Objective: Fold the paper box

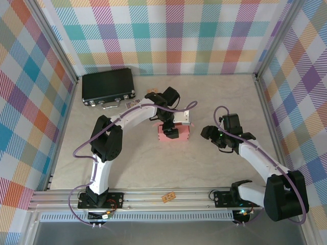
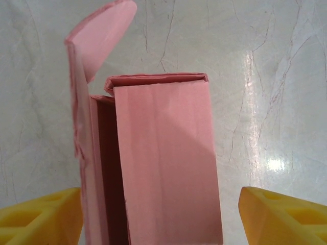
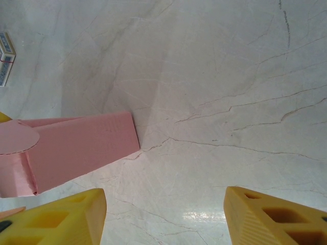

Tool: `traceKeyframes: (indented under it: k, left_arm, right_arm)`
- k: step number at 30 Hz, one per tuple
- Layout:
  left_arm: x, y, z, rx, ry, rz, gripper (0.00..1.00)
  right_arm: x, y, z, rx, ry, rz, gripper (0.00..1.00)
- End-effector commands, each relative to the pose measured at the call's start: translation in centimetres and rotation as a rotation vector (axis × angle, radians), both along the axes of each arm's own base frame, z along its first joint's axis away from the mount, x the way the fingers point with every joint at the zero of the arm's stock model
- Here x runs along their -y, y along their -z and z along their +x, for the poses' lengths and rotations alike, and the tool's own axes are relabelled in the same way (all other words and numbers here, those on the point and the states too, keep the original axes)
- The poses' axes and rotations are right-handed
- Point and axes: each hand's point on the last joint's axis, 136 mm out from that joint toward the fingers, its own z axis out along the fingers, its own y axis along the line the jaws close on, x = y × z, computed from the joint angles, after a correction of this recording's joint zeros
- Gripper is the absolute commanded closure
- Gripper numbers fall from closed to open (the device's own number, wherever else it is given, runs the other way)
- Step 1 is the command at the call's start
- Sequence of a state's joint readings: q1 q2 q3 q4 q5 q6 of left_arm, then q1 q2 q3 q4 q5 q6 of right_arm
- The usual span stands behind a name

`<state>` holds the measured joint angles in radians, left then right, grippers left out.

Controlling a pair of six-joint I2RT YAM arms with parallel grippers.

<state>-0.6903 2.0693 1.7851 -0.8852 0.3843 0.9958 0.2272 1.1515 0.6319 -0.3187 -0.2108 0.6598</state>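
Pose: left gripper (image 2: 161, 217) pitched down, straddling paper box (image 2: 168, 153) — right gripper (image 3: 163, 214) beside.

Matt pink card paper box (image 2: 163, 153) on glossy, marble-look table (image 2: 276, 76), perhaps laminate.

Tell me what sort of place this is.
Probably a lab robot-training cell, not a home: metal-framed checked walls, a marble-look table, and a left arm and right arm bolted to a rail at its near edge.
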Motion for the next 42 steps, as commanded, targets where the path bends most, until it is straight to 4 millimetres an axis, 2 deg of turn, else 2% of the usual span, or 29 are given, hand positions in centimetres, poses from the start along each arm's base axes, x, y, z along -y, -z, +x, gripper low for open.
traceKeyframes:
  k: [1,11,14,21,28,29,36,42]
  left_arm:
    - [-0.2,-1.4,-0.2,0.004,0.014,-0.013,0.22]
    - [-0.6,-0.9,-0.6,-0.021,0.012,0.011,0.31]
    - [-0.6,-0.9,-0.6,-0.028,0.006,0.01,0.38]
    - [-0.6,-0.6,-0.5,-0.029,-0.008,0.016,0.44]
    - [-0.4,-1.0,-0.2,-0.003,-0.014,0.003,0.51]
    - [-0.5,-1.0,-0.1,0.001,-0.013,0.002,0.54]
    - [-0.4,-0.8,-0.1,0.005,-0.015,0.009,0.54]
    - [-0.4,-1.0,-0.1,0.015,-0.012,0.011,0.47]
  right_arm:
    - [-0.3,-0.8,0.6,0.015,-0.026,0.01,0.37]
    - [-0.3,-0.4,0.6,0.003,-0.028,0.011,0.37]
    - [-0.3,-0.3,0.6,0.001,-0.028,0.011,0.37]
    - [-0.3,-0.3,0.6,-0.002,-0.031,0.011,0.37]
    - [-0.4,-0.1,0.6,-0.008,-0.034,0.013,0.37]
    - [-0.4,-0.1,0.5,-0.008,-0.036,0.011,0.37]
    - [-0.4,0.0,0.6,-0.011,-0.038,0.013,0.36]
    - [-0.5,0.1,0.6,-0.015,-0.042,0.015,0.36]
